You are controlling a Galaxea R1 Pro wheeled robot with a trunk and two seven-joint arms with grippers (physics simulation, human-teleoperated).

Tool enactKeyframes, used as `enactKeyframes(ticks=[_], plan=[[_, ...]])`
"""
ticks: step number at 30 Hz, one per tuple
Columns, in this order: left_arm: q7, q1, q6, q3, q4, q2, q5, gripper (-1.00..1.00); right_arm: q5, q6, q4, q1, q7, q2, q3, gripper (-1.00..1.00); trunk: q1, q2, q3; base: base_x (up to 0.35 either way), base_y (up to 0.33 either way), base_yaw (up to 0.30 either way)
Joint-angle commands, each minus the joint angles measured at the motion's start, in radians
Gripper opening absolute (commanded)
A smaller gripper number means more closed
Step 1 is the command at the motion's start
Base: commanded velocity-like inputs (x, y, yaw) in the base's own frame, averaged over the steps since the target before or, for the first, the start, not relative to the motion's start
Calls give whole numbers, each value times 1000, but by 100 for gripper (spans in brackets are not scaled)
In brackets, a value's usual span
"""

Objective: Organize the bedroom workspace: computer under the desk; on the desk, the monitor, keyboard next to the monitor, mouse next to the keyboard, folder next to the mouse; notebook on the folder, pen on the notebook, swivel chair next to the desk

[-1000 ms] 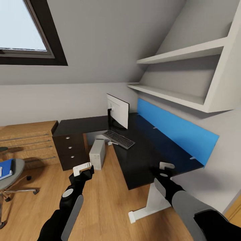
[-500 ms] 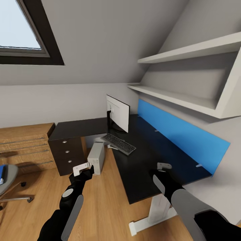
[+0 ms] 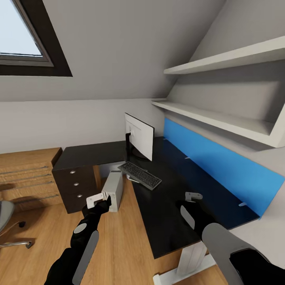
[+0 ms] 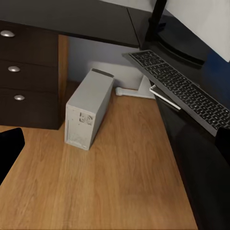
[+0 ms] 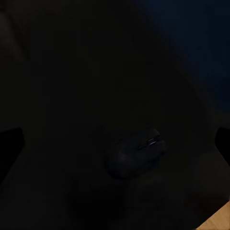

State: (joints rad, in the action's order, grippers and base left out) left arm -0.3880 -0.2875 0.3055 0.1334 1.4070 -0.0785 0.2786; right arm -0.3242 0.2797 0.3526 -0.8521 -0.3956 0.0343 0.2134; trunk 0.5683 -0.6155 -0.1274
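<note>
The black desk (image 3: 166, 206) carries the monitor (image 3: 139, 135) and, in front of it, the keyboard (image 3: 139, 175), whose far end overhangs the desk's inner edge. The notebook's thin pale edge (image 4: 164, 97) pokes out beneath that end. The grey-white computer (image 3: 113, 190) stands on the floor by the drawers, under the desk's corner. My left gripper (image 3: 98, 198) hangs open above the floor near it. My right gripper (image 3: 193, 195) hovers open over the desk, above the black mouse (image 5: 135, 154). An edge of the swivel chair (image 3: 5, 211) shows. Folder and pen are out of view.
Dark drawers (image 3: 73, 188) with silver knobs stand under the desk's left wing, and a light wood cabinet (image 3: 25, 174) sits beside them. A blue panel (image 3: 213, 164) backs the desk under white wall shelves (image 3: 221, 118). Wood floor (image 3: 118, 245) lies in front.
The view has moved closer to the desk, so the chair has slid almost out at the left and its blue folder has left the picture. Both arms keep their pose.
</note>
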Motion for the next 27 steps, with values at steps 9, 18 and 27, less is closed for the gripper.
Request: enactKeyframes(ticks=[9,18,27], plan=[[-7,0,5,5,53,-2,11,100,-4,9,4,-1,-9,-3,7,100,1,-2,-2,18,0,0],[-8,1,6,6,94,-2,27,100,-1,1,5,-1,-9,-6,9,100,35,-65,-30,0,0,0],[-8,71,10,6,202,-1,33,100,-4,-40,-7,-1,-1,-41,5,100,70,-128,-58,0,0,0]])
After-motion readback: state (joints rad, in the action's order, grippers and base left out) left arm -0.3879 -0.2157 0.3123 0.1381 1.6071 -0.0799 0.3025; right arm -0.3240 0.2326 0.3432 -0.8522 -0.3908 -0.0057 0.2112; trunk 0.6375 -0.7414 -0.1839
